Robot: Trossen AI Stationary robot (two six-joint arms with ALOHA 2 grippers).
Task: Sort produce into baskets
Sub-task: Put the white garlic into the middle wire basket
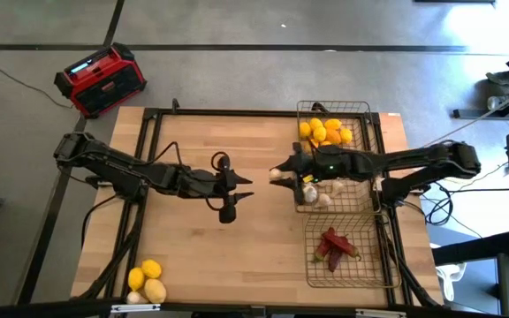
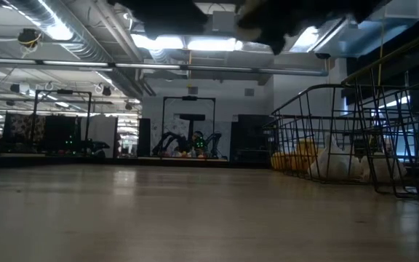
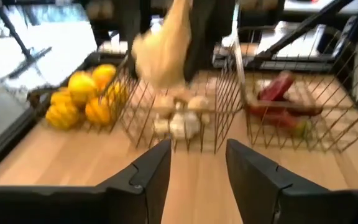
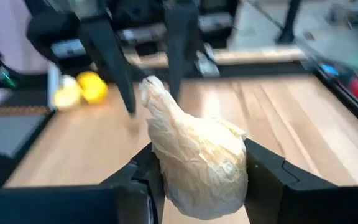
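Three wire baskets stand in a row along the table's right side. The far one holds lemons, the middle one garlic bulbs, and the near one red chili peppers. My right gripper is shut on a white garlic bulb, just left of the middle basket and above the table. My left gripper is open and empty at the table's middle, facing the baskets. Two lemons and a paler item lie at the near left corner. My right gripper pinches the garlic bulb's round body between its two fingers, one on each side. The fingers lie about level and come from the table's right side. The bulb is lifted clear of the table, and its papery stem points away from the gripper.
A red-and-black radio stands on the floor beyond the far left corner. Black frame rails run along the table's edges. Bare wood lies between the arms and the near edge.
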